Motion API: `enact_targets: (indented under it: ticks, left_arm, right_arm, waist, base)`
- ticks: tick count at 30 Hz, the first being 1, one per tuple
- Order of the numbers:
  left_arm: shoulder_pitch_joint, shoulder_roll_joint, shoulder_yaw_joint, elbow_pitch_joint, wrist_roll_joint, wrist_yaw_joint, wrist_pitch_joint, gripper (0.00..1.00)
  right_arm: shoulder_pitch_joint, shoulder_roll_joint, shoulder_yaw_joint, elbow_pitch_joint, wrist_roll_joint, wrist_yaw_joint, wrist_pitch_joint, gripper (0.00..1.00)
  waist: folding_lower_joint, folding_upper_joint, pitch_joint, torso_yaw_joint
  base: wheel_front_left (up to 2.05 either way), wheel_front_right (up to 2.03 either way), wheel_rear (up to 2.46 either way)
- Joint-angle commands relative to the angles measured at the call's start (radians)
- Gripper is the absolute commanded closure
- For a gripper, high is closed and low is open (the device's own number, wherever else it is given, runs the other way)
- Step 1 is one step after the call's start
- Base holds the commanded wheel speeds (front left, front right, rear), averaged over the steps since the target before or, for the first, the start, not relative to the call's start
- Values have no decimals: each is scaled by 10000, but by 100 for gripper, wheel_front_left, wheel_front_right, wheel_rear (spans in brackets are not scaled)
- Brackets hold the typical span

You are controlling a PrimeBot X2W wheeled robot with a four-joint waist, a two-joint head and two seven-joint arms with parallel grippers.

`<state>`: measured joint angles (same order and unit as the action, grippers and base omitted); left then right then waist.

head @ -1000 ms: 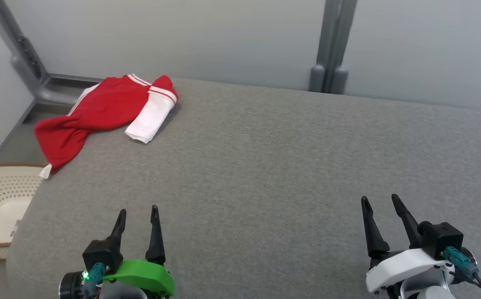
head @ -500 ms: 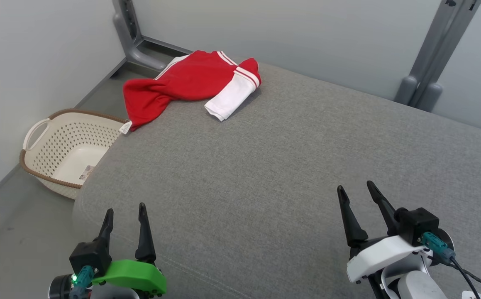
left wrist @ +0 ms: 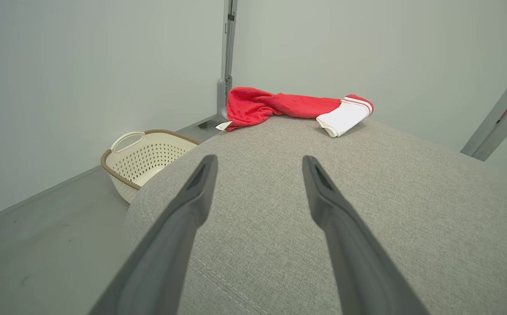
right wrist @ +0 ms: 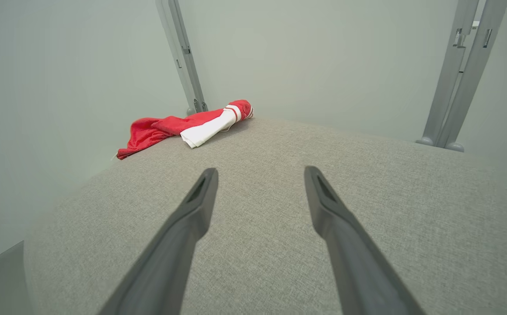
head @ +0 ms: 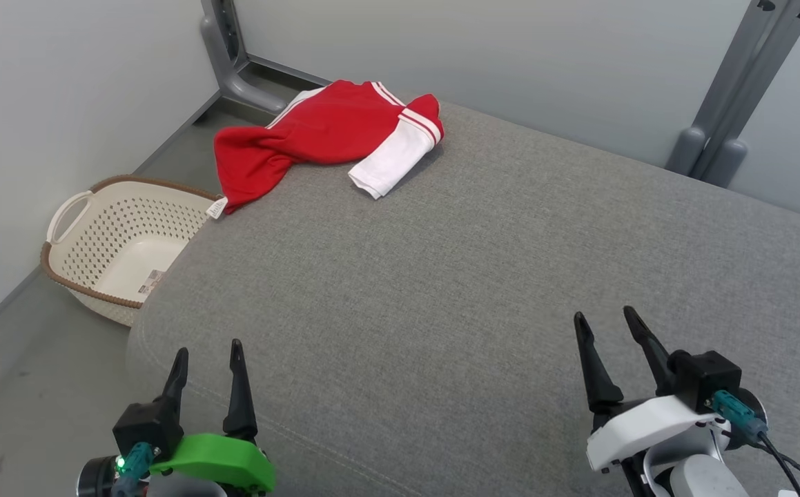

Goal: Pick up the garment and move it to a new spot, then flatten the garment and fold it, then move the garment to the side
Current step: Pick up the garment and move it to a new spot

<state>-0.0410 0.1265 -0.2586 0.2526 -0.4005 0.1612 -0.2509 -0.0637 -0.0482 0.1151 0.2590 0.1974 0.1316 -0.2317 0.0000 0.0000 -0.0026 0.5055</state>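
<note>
At the far left corner of the grey upholstered surface (head: 441, 276), the garment (head: 317, 131) lies crumpled. Its red body is bunched and twisted, and one white sleeve (head: 391, 157) is folded out toward the middle of the surface. Its lower end droops over the left edge, so that the small hem label (head: 218, 207) hangs close to the rim of a perforated cream basket (head: 165, 185) on the floor. The left gripper (head: 208, 348) hovers at the near left edge of the surface and the right gripper (head: 605, 313) over its near right part. Both have their fingers spread wide with nothing between them, as the two wrist views confirm: each looks along parted fingers across bare fabric toward the distant shirt. Both grippers are well apart from the garment. Judged from this arrangement, the task stands at its very beginning. The garment is not yet picked up, so the move to a new spot, the flattening, the folding and the final shift to the side all lie ahead. The step in hand appears to be the approach. Reaching the shirt seems to call for a long extension toward the far left corner, most plausibly by the left arm, the nearer of the two.
</note>
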Motion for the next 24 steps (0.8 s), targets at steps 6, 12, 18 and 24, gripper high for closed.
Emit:
enact_targets:
  ticks: [6,12,18,24]
  left_arm:
    - [-960,759,470,-591,2,-99,244,0]
    - [-3318,2158,791,-1119,458,-466,1140,0]
    - [-6169,3370,788,-526,646,-1214,2796,0]
    - [-8585,3885,1128,1265,-176,-1861,4511,0]
  right_arm:
    - [-222,-41,-330,-640,-401,-17,101,0]
    - [-927,-48,-723,-1449,-1057,-19,534,0]
    - [-1399,-44,-954,-2198,-1542,-17,964,0]
    - [-1759,-36,-1109,-3008,-1801,-19,1356,0]
  waist:
    - [0,0,631,-622]
    - [0,0,1673,-1622]
    - [0,0,2654,-2899]
    - [0,0,3908,-4144]
  base:
    - [0,0,0]
    - [0,0,0]
    - [0,0,0]
    - [0,0,0]
